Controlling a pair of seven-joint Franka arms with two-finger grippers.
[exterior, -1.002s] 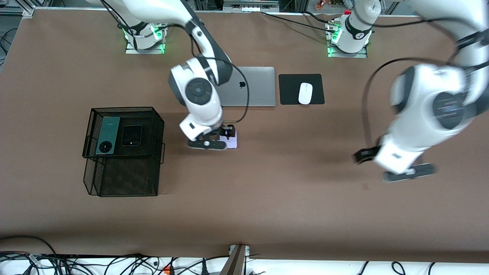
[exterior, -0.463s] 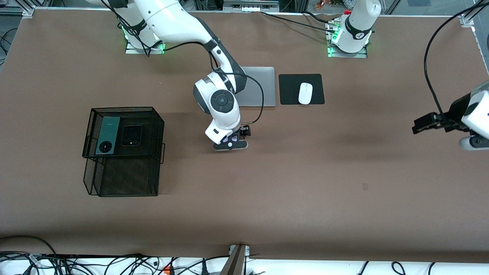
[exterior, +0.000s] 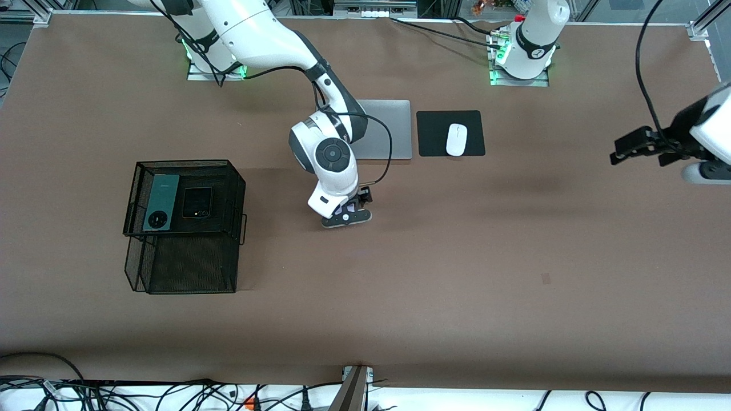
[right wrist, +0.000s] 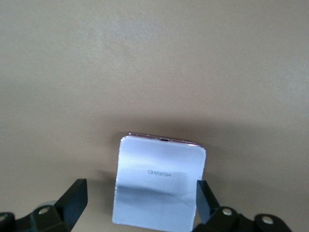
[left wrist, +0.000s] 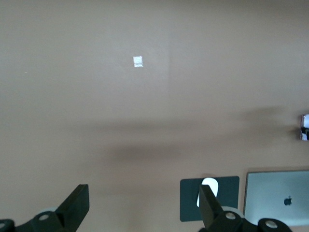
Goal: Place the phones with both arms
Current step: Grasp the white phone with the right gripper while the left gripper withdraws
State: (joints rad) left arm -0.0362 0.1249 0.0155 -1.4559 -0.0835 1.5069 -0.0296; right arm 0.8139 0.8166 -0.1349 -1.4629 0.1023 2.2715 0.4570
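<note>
- The lilac-white phone lies flat on the table, nearer the camera than the laptop. It looks light, stiff and slick, so I'd pinch its side edges.
- The right gripper is low over it, fingers apart, straddling it.
- The left gripper waits high over the left arm's table end, fingers spread, holding nothing.
- Green phone and black phone sit atop the mesh basket.
</note>
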